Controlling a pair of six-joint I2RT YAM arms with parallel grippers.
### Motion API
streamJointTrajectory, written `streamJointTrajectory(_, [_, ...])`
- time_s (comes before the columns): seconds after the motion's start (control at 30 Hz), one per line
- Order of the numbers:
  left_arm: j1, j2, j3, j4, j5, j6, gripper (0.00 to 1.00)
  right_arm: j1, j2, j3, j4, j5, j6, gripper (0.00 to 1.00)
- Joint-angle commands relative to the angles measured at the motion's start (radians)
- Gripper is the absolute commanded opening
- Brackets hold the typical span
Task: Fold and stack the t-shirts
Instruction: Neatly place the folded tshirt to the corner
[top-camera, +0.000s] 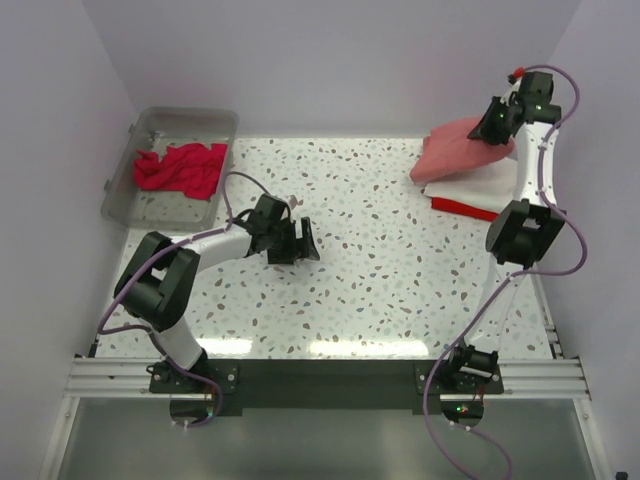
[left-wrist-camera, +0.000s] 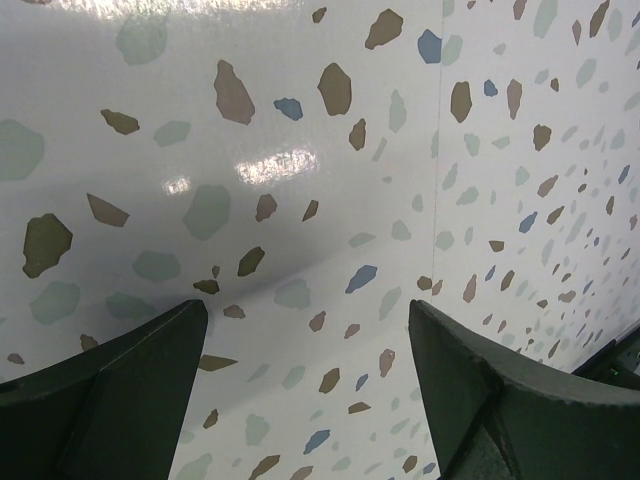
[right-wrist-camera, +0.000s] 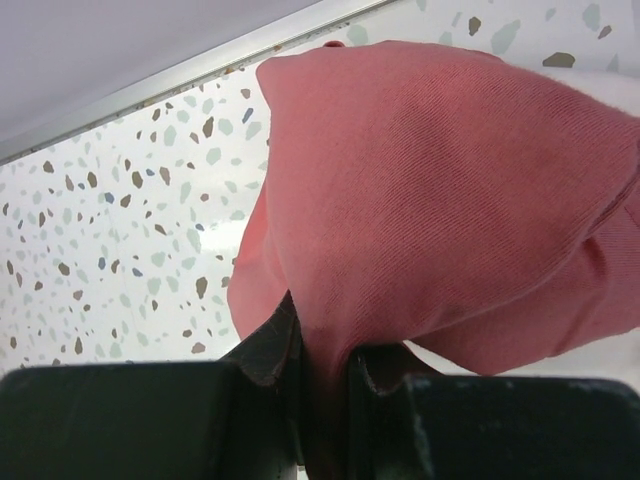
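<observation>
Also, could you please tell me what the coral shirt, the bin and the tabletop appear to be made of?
Coral shirt: soft knit cloth, matte; fine ribbing and folds show.
Bin: grey, probably plastic; its walls are opaque.
Tabletop: hard, glossy terrazzo-patterned surface, likely laminate; it mirrors the lights.

Table (top-camera: 380, 290) beneath me white, terrazzo-speckled: brown, grey-green, blue flecks. Surface glossy, with light glare (top-camera: 330, 347) in streaks near front edge. Plain pale lilac walls (top-camera: 330, 60) close me in, back, left, right. Aluminium rail (top-camera: 545, 375) along near edge, dark plate (top-camera: 330, 385) at its middle.
</observation>
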Motion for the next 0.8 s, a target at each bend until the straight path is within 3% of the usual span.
streamJointTrajectory(0.0, [0.003, 0.035, -0.059, -0.164, -0.057, 0.001, 0.88, -0.017, -0.010, 0.056, 0.060, -0.045, -0.006, 0.00])
streamJointTrajectory(0.5, [0.001, 0.025, -0.059, -0.187, -0.065, 0.001, 0.88, -0.080, -0.009, 0.060, 0.075, 0.006, -0.029, 0.00])
streamJointTrajectory(0.53, [0.001, 0.019, -0.058, -0.187, -0.067, 0.001, 0.89, -0.082, -0.009, 0.064, 0.072, 0.018, -0.029, 0.05])
streamJointTrajectory(0.57, [-0.001, 0.014, -0.056, -0.188, -0.070, 0.001, 0.89, -0.085, -0.012, 0.064, 0.067, 0.027, -0.029, 0.20])
streamJointTrajectory(0.6, [-0.001, 0.011, -0.052, -0.191, -0.073, 0.004, 0.90, -0.086, -0.019, 0.059, 0.064, 0.047, -0.029, 0.72])
streamJointTrajectory(0.63, [-0.001, 0.000, -0.041, -0.199, -0.080, 0.007, 0.91, -0.085, -0.027, 0.053, 0.063, 0.055, -0.035, 0.95])
streamJointTrajectory(0.77, [-0.001, -0.014, -0.004, -0.214, -0.097, 0.018, 0.92, -0.088, -0.110, -0.027, 0.061, 0.125, -0.080, 0.99])
